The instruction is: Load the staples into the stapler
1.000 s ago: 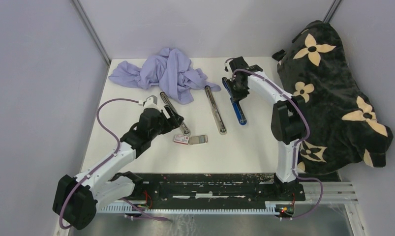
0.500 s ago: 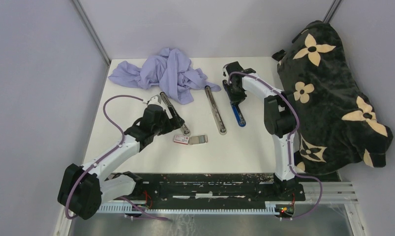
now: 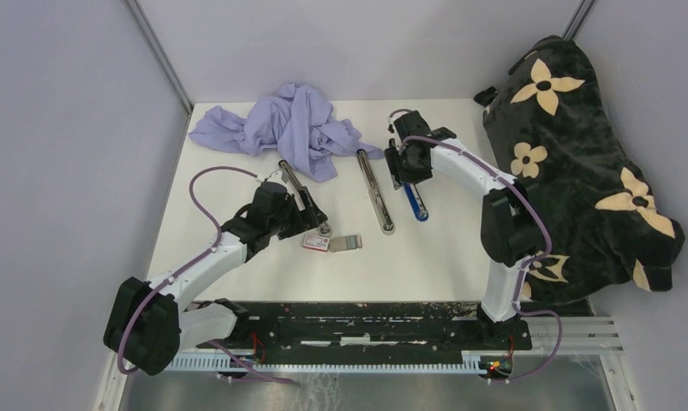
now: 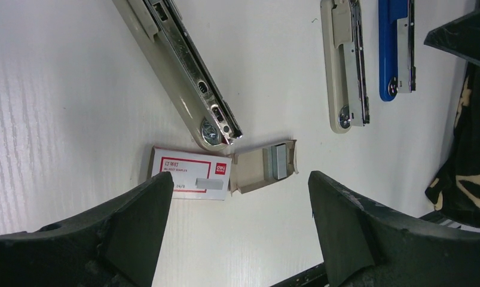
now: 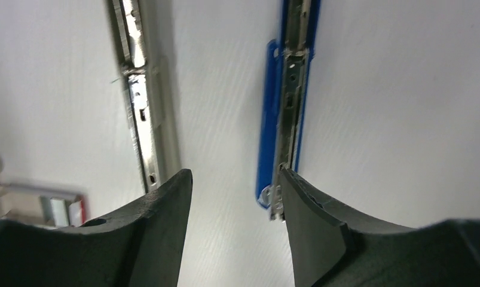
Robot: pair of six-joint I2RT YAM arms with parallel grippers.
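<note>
The red-and-white staple box (image 4: 191, 173) lies on the white table with its grey tray (image 4: 252, 173) pulled out; silvery staples (image 4: 279, 160) sit in the tray. The box (image 3: 316, 243) also shows in the top view. Three staplers lie open flat: a beige one (image 4: 177, 66) ending at the box, a second beige one (image 4: 345, 66), and a blue one (image 4: 396, 48). My left gripper (image 4: 240, 182) is open and empty, hovering above the box and tray. My right gripper (image 5: 234, 176) is open and empty, above the table between the blue stapler (image 5: 288, 107) and the middle beige stapler (image 5: 144, 107).
A crumpled purple cloth (image 3: 289, 124) lies at the back of the table, touching the far ends of the beige staplers. A large black bag with cream flowers (image 3: 580, 171) fills the right side. Grey walls close in the left and the back.
My left gripper has moved a little lower, toward the box. My right gripper has shifted slightly nearer along the blue stapler and turned. The box, tray and staplers have not moved.
</note>
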